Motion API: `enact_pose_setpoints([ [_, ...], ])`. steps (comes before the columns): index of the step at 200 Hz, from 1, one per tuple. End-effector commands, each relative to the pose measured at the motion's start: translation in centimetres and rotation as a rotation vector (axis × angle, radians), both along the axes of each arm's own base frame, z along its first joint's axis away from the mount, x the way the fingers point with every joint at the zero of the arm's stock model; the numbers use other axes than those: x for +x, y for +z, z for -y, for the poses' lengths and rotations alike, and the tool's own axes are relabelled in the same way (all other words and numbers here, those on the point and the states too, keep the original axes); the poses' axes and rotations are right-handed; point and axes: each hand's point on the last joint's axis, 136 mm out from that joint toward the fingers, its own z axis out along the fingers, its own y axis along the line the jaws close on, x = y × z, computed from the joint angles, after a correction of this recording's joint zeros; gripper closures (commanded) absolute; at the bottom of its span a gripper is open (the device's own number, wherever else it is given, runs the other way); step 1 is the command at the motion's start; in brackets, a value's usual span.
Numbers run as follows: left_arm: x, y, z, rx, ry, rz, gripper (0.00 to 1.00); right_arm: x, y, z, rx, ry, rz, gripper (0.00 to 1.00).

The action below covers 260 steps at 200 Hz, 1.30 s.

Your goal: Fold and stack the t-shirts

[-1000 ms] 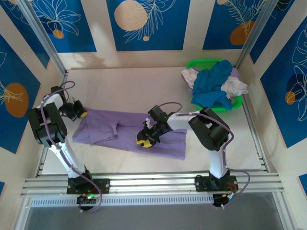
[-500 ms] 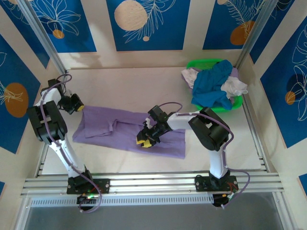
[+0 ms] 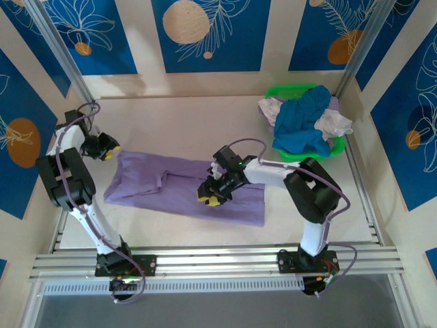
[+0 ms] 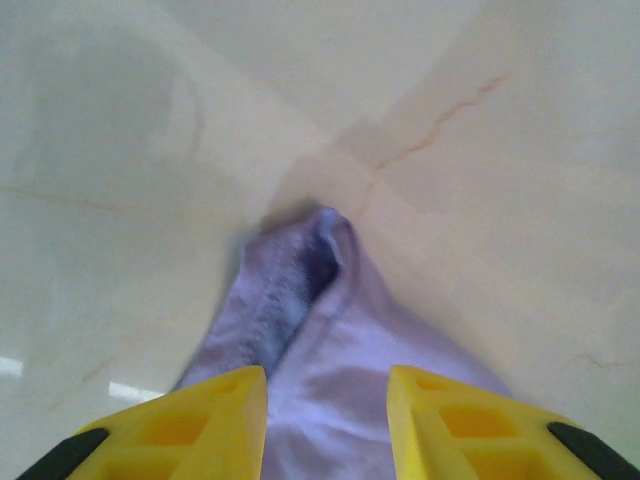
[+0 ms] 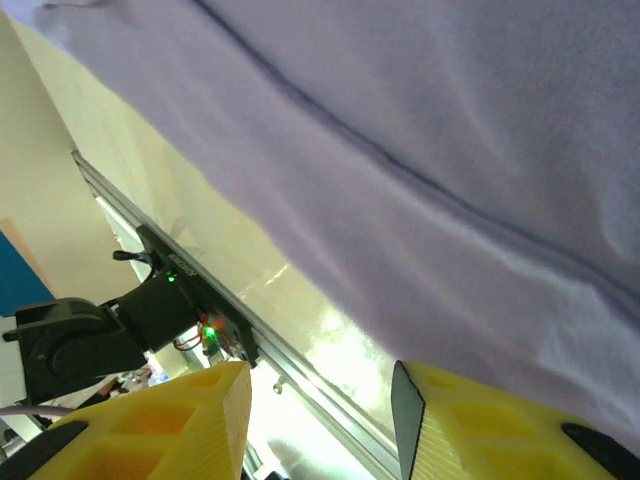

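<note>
White line-drawn leaves and tan and orange discs are printed on the blue wall panels (image 3: 212, 34) beyond the far edge of the lavender t-shirt (image 3: 174, 186); they are drawings, not letters.

The lavender t-shirt is laid out flat and crosswise on the pale table (image 3: 191, 123), and a turned-over flap is seen left of its middle.

The left gripper (image 3: 108, 148) is held just off the shirt's far left corner. In the left wrist view its yellow fingers (image 4: 190, 420) are seen parted, with a plain gap left between them. The shirt's corner, its hem rolled over, lies on the table just ahead of the fingertips. Slack lavender cloth is seen through the gap, and nothing is pinched there. Whether the cloth is touched by the fingertips cannot be told.

The right gripper (image 3: 210, 198) is set over the shirt's middle and tilted down toward its near left part. In the right wrist view its yellow fingers (image 5: 160, 420) are seen partly spread. Pale table and a metal rail (image 5: 250, 335) show through the gap between them rather than cloth. Lavender cloth crossed by a seam fills the upper right of that view. Contact with the cloth cannot be judged.

A teal-blue t-shirt (image 3: 304, 123) and white t-shirts (image 3: 336, 123) are heaped in a green basket (image 3: 287, 89), well apart from the lavender shirt, beyond its far right corner.
</note>
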Motion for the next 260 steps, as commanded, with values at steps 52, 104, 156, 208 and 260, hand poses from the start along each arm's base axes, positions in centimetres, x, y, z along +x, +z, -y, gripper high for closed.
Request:
enact_pose_setpoints([
  [52, -7.4, 1.2, 8.8, -0.016, -0.056, 0.027, 0.67, 7.1, 0.8, 7.8, -0.235, -0.066, 0.179, 0.57],
  [104, -11.1, -3.5, 12.3, -0.036, -0.036, -0.041, 0.74, 11.2, -0.8, 10.9, -0.288, -0.094, 0.201, 0.57],
  [156, -10.9, -6.1, 12.9, -0.025, -0.040, -0.099, 0.74, 12.0, -3.4, 12.5, -0.307, -0.111, 0.163, 0.57],
  [208, -9.6, -8.4, 12.8, -0.021, -0.051, -0.153, 0.74, 11.2, -4.9, 14.5, -0.342, -0.139, 0.128, 0.57],
  [260, -6.8, -10.0, 12.6, -0.010, -0.084, -0.199, 0.73, 9.7, -5.7, 16.3, -0.427, -0.162, 0.112, 0.58],
])
